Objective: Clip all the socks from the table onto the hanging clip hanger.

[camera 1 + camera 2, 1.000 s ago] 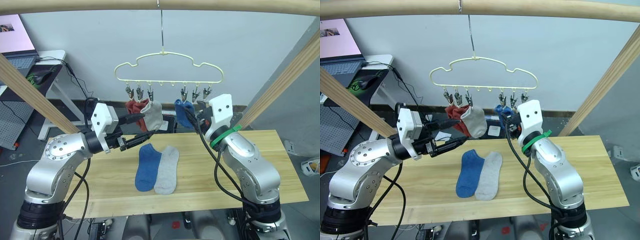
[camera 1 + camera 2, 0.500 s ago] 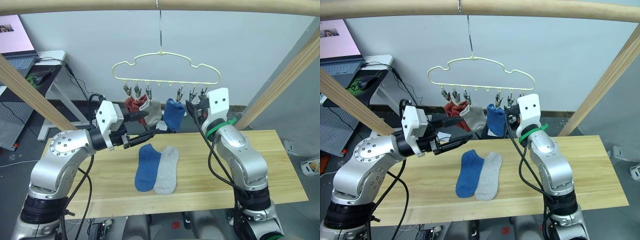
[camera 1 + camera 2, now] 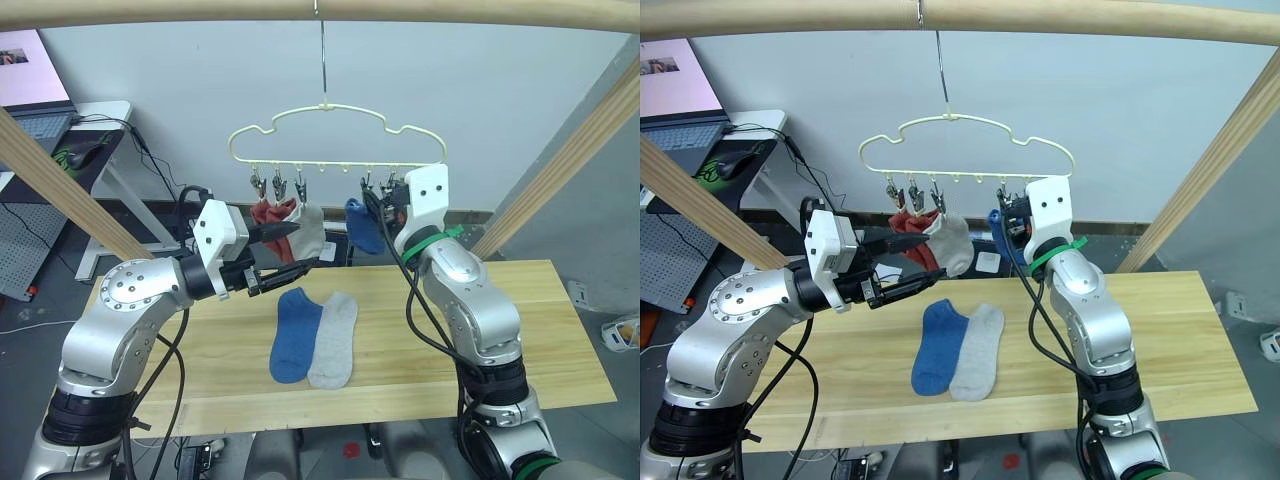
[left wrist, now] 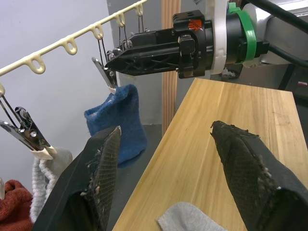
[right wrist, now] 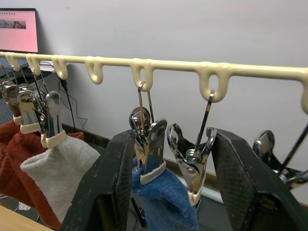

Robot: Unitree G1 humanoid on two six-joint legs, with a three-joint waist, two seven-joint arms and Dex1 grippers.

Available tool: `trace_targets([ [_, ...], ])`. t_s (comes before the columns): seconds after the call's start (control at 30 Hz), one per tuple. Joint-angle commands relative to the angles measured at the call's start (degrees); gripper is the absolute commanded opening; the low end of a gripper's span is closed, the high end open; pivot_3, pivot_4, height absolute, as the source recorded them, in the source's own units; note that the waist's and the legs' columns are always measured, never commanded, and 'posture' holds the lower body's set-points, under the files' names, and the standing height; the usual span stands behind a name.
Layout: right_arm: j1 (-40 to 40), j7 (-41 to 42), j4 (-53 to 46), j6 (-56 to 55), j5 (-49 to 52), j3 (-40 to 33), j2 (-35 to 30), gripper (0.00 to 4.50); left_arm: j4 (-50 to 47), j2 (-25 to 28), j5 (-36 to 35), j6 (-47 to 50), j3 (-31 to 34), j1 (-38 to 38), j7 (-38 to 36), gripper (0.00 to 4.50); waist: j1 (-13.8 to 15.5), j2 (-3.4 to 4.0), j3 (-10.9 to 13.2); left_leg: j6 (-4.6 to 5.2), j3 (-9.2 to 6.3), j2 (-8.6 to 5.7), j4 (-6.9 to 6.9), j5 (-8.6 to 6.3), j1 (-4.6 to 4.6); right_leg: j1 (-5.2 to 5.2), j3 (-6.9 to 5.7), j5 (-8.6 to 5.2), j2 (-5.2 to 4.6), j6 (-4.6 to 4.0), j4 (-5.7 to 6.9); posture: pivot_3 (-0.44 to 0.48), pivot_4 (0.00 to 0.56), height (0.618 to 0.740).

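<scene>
Two socks lie on the table [image 3: 520,330], side by side and touching: a blue sock [image 3: 295,333] and a light grey sock [image 3: 334,340] at its 3 o'clock, both near the middle of the plank.

Clip hanger [image 3: 335,135] hangs by its metal hook [image 3: 322,55] from the wooden pole [image 3: 200,8] overhead. Four socks are on its clips. At the 9 o'clock end of the bar: rust red socks [image 3: 266,213], apparently two bunched together, hard to separate them, then a hung grey sock [image 3: 308,228] just beside. Right of centre: a hung blue sock [image 3: 362,224], pinched in a metal clip [image 5: 150,154].

Right gripper [image 5: 173,159] is raised to the bar, fingers partly open and grasping nothing. Between its fingers sit two clips: the one holding the hung blue sock, and an empty neighbour clip [image 5: 192,166] beside it. The fingers flank the clips; contact can't be confirmed. In the left wrist view the right gripper [image 4: 113,60] points its tips at the clip above the hung blue sock.

Left gripper [image 3: 300,250] is held out at about 9 o'clock of the hanger's socks, below the bar, above the table. Its fingers [image 4: 98,173] stand well apart, released, nothing between them. It sits just in front of the hung grey sock, not touching any sock as far as visible.
</scene>
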Motion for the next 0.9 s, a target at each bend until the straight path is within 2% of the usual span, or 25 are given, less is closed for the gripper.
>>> trace_targets([
  [0.03,-1.18,0.31,-0.72,-2.14,-0.02,-0.71,0.32,2.46,-1.69,0.44,-0.04,-0.06,0.56,-0.51,0.02,3.25,0.01,0.00,0.00,0.00,0.00,0.00,0.00,0.00,0.00,0.00,0.00,0.00,0.00,0.00,0.00,-0.103,0.190,0.738],
  [0.3,-1.06,0.35,-0.41,-2.73,-0.11,-1.35,1.06,2.46,-2.04,0.63,-0.23,0.06,0.64,-0.07,-0.29,3.25,0.03,0.01,-0.04,0.00,0.00,0.01,0.00,0.00,0.00,0.00,0.00,0.00,0.00,-0.01,0.01,-0.101,0.187,0.738],
  [0.57,1.64,-0.64,-4.23,-1.31,-1.44,-0.91,0.52,2.46,-2.53,0.49,-0.56,0.14,0.45,0.25,-0.49,3.25,0.07,0.01,-0.14,0.00,-0.01,0.01,0.01,0.00,0.00,0.00,0.00,0.01,0.00,-0.01,0.02,-0.103,0.191,0.738],
  [0.9,1.24,-3.63,-0.96,-4.49,-5.36,-0.50,1.40,2.46,-2.65,0.07,-0.80,0.54,0.16,0.11,-0.05,3.25,0.07,0.01,-0.17,0.00,-0.01,0.00,0.04,0.00,0.02,0.01,0.00,0.01,0.01,-0.02,0.04,-0.098,0.226,0.738],
])
